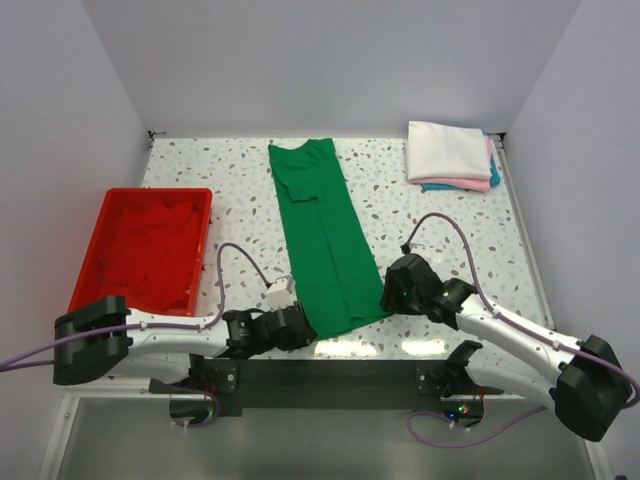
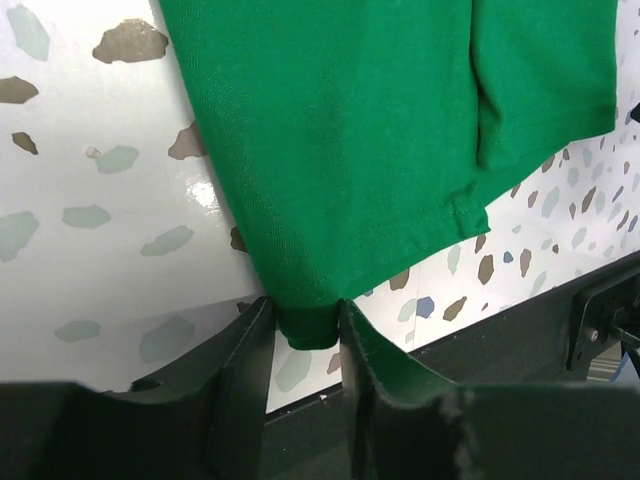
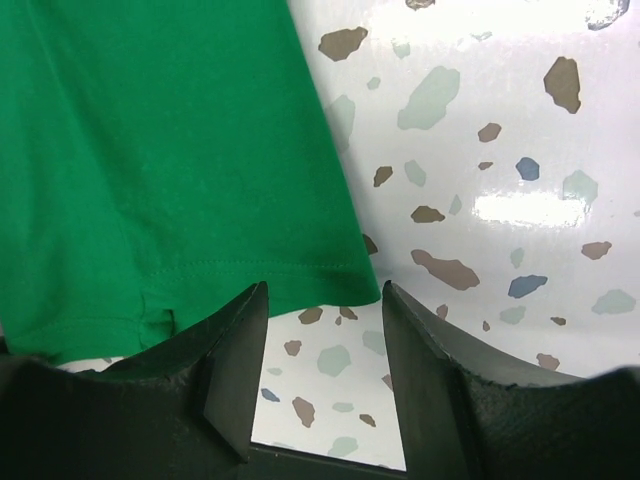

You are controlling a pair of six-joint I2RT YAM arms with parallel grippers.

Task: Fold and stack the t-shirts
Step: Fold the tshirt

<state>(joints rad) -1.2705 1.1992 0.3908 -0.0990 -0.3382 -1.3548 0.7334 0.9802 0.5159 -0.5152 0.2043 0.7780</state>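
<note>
A bright green t-shirt (image 1: 320,235) lies folded into a long strip down the middle of the speckled table. My left gripper (image 1: 308,328) is at its near left corner. In the left wrist view the corner of the green t-shirt (image 2: 350,130) is bunched between the fingers, and the left gripper (image 2: 305,315) is closing on it. My right gripper (image 1: 388,298) is at the near right corner. In the right wrist view the right gripper (image 3: 325,295) stands open, its tips straddling the hem of the green t-shirt (image 3: 150,150). Bare table shows between the fingers. Folded t-shirts are stacked at the far right: white (image 1: 447,150) on pink (image 1: 472,183) on light blue (image 1: 438,187).
A red plastic tray (image 1: 155,191) stands at the left with something red and crumpled inside. White walls enclose the table on three sides. A dark mounting bar (image 1: 330,370) runs along the near edge between the arm bases.
</note>
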